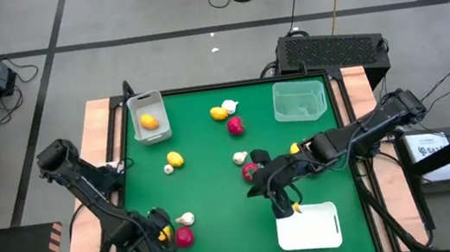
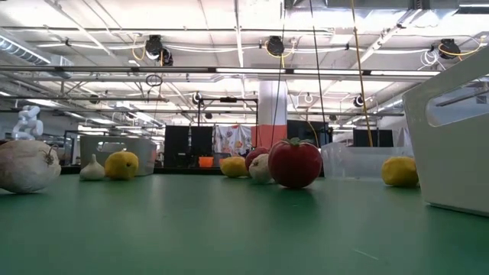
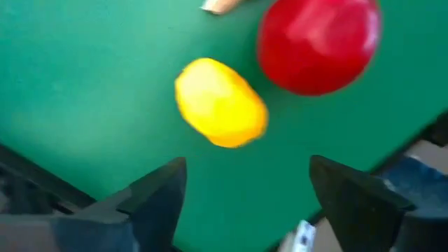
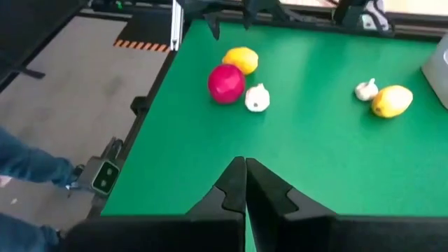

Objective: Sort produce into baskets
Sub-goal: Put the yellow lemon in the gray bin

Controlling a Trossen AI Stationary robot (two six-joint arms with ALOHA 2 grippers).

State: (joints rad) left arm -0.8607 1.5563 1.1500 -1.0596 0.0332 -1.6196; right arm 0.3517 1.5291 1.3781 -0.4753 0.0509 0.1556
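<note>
My left gripper [image 3: 241,185] is open near the table's near left corner [image 1: 160,241]. A yellow lemon [image 3: 220,101] lies on the table just ahead of its fingers, with a red fruit [image 3: 318,42] and a garlic bulb [image 1: 187,220] beside it. My right gripper [image 4: 245,175] is shut and empty, above the table by the far left corner of the flat white tray [image 1: 310,226]. A whitish bin [image 1: 148,117] holds one lemon [image 1: 149,123]. The clear greenish bin [image 1: 299,100] stands at the far right.
Loose on the table are a lemon [image 1: 219,114] with a garlic [image 1: 229,105], a red fruit [image 1: 235,125], a lemon [image 1: 175,159] with a garlic [image 1: 168,169], a garlic [image 1: 240,157], a red fruit [image 1: 251,171], and a lemon [image 1: 295,146] by the right arm.
</note>
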